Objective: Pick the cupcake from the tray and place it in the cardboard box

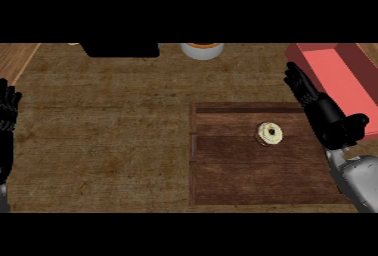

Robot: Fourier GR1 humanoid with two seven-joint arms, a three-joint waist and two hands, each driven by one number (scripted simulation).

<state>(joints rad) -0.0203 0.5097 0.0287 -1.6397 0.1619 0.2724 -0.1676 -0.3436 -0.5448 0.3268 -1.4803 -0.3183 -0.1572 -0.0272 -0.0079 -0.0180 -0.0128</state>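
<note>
Wooden counter (111, 140) w/ brown tray (244, 185) at right; cupcake (269, 133) sits on tray, untouched. Red box (347, 75) is beyond tray, top right. Right hand (325, 115) open, fingers straight, holds nothing. Left hand (7, 115) rests open at left edge. Pick & place both left to do.

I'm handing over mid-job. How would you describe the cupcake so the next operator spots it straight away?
Find the dark brown wooden tray on the right half of the wooden counter. In its upper right part, just left of the black right hand, lies the small round cream-coloured cupcake with a dark centre. It is the only thing on the tray, and by far the palest.
</note>
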